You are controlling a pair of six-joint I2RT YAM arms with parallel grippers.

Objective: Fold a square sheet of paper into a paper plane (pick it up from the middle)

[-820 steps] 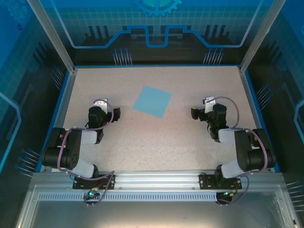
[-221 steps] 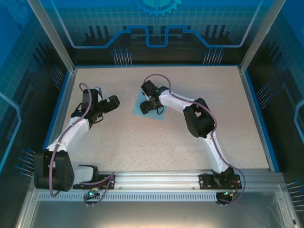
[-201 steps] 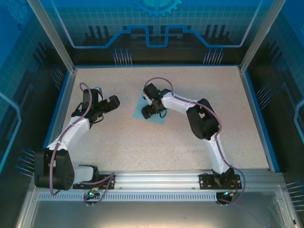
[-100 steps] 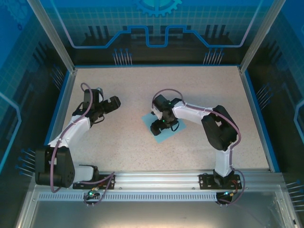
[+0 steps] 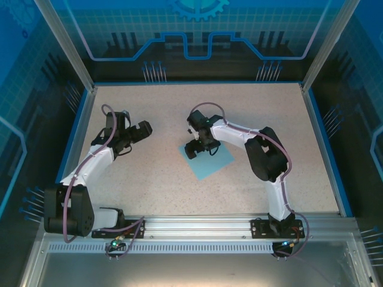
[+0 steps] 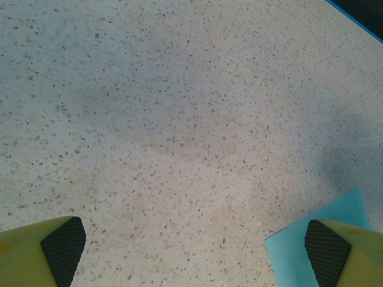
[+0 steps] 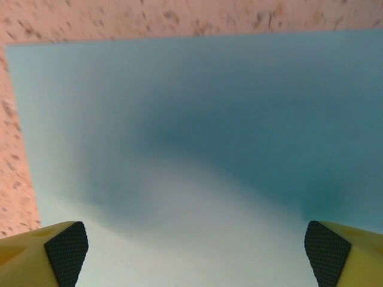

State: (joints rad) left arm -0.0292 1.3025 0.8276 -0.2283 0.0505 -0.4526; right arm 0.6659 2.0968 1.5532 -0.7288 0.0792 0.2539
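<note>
— Speckled beige surface (image 5: 149, 179) between blue walls (image 5: 36, 89), with 2 arms reaching out over it. Where does the square sheet of paper (image 5: 212, 162) lie?

— Flat on the surface, about the middle of it. It is turned askew, so its corners rather than its edges face the near side.

— Which arm is on it?

— The right arm (image 5: 239, 134). The right jaws hang over the sheet's far-left part, so its middle lies a little nearer the bases and to the right of them. From the right wrist, blue paper covers nearly everything ahead. The sheet's left and far edges show against the speckle.

— Holding anything?

— No. The pads (image 7: 66, 245) sit in the bottom corners of that view, spread wide, with only flat paper between them. Nothing is pinched.

— And the left arm (image 5: 96, 158)?

— Well apart to the left in the overhead view. The left jaws are spread wide and empty too. From the left wrist, 2 corners of the sheet (image 6: 290, 251) peek in beside the right-hand pad, so the paper lies ahead and to the right of them.

— Any long axis to line up with?

— None worth counting: it is square, all 4 sides alike. I'd judge that what matters is getting the right jaws over the middle before they pinch.

— How does the paper look?

— Plain light blue and unmarked, lying flat, with no crease that I can see. It seems thin, so it is likely to slide or buckle rather than lift cleanly.
</note>
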